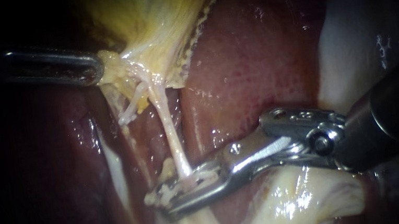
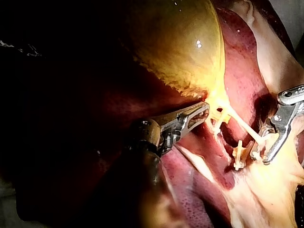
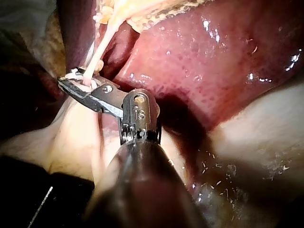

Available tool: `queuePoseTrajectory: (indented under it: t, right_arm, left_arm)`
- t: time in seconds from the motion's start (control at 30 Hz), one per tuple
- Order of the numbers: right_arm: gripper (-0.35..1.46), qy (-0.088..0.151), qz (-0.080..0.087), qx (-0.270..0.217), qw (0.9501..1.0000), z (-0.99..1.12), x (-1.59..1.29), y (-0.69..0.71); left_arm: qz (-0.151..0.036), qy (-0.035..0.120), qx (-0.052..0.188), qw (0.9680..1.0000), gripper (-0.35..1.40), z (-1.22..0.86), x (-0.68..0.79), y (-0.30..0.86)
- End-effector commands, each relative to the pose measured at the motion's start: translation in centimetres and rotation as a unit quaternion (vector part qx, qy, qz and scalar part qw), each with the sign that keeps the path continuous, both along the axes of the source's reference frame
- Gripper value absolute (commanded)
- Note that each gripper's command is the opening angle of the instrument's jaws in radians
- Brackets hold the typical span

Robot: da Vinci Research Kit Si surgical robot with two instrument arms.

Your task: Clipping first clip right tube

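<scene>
The right tube (image 1: pixel 172 137) stood taut, its lower end caught between the jaws of the right instrument (image 1: pixel 163 204) nearest the camera. They pinched it from both sides, apparently to seat the clip. Farther back, the left instrument (image 1: pixel 98 69) had its jaws clamped on the gallbladder (image 1: pixel 157 7), likely to keep the tube stretched clear of the liver (image 1: pixel 254 56).

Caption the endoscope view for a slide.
Silver right instrument clamped across thin pale tube; dark left instrument gripping yellow gallbladder.
</scene>
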State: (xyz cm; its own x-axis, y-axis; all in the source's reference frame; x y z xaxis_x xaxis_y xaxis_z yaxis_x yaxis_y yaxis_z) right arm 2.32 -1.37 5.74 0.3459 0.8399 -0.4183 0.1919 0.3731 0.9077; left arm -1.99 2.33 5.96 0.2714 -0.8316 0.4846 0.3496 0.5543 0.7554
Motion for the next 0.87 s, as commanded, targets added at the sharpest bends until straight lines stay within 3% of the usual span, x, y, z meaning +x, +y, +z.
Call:
queuePoseTrajectory:
  t: [0.03, 0.17, 0.23, 0.37, 0.87]
  right_arm:
    - [-0.09, 0.0, 0.0, 0.0, 1.0, 0.01, 0.0, 0.0]
    - [-0.19, 0.0, 0.0, 0.0, 1.0, 0.04, 0.0, 0.02]
    - [-0.35, -0.002, -0.001, 0.002, 1.0, 0.05, -0.01, 0.03]
    - [-0.35, -0.026, -0.014, 0.001, 0.9996, 0.05, -0.02, 0.05]
    - [-0.35, -0.026, -0.017, 0.0, 0.9995, 0.12, -0.06, 0.09]
  left_arm:
    - [0.0, 0.0, 0.0, 1.0, -0.35, 0.0, 0.0, 0.0]
    - [0.0, 0.0, 0.0, 1.0, -0.35, 0.0, 0.0, 0.0]
    - [0.0, 0.0, 0.0, 1.0, -0.35, 0.0, 0.0, 0.0]
    - [0.0, 0.0, 0.0, 1.0, -0.35, 0.0, 0.0, 0.0]
    - [0.0, 0.0, 0.0, 1.0, -0.35, 0.0, 0.0, 0.0]
